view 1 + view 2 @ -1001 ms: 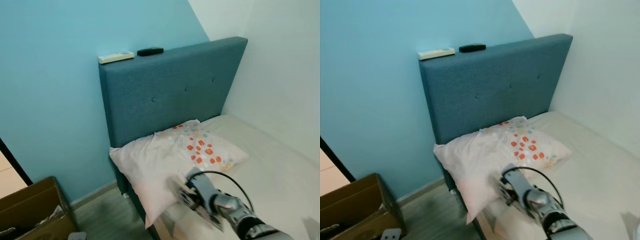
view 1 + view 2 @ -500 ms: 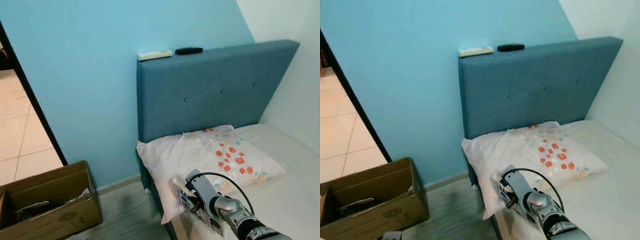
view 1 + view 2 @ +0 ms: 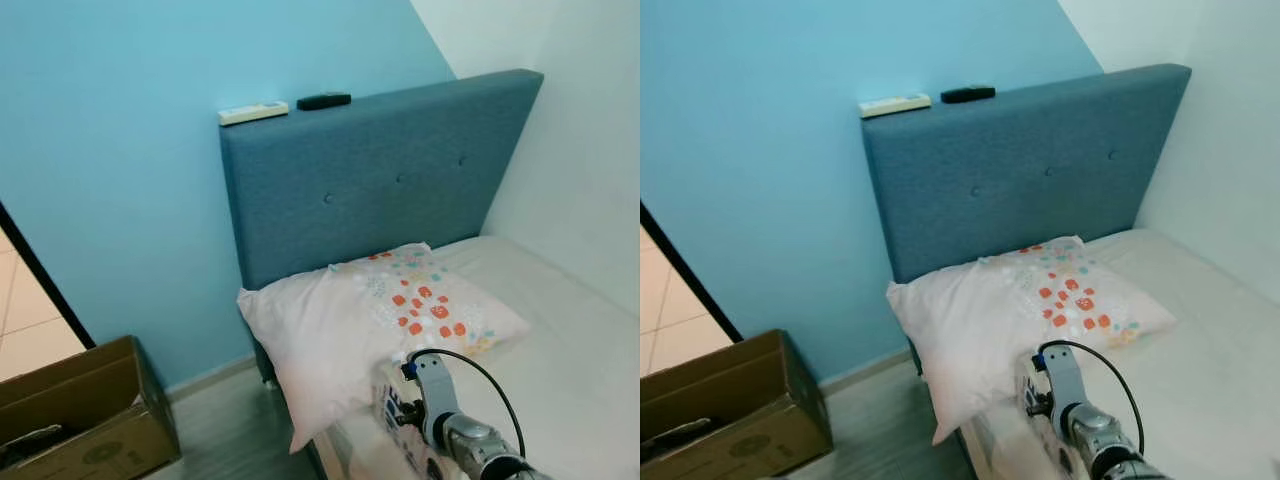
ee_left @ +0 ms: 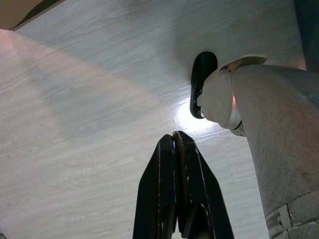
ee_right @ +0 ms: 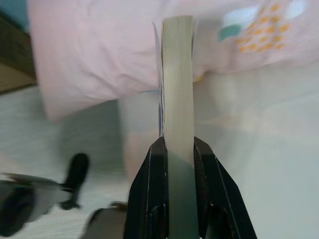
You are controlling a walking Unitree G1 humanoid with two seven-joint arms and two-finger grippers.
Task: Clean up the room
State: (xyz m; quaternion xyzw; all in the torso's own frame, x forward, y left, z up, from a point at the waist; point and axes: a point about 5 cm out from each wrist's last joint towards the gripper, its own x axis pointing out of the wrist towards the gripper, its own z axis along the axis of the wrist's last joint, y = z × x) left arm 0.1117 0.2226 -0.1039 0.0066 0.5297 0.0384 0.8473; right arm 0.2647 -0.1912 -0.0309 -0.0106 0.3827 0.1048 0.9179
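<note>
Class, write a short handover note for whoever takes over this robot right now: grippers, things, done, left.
Right gripper: shut on a thin cream-edged book, held over the bed edge by the pink patterned pillow.
Left gripper: shut, empty, hanging over the pale wood floor.
White remote and black remote lie on the blue headboard.
Brown cardboard box stands beside the bed.
Left: put the book away.

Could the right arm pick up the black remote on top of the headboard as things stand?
Probably not. The right gripper is already shut on a book, low over the mattress edge by the pillow. The black remote lies high on the headboard, beside a white remote.
</note>
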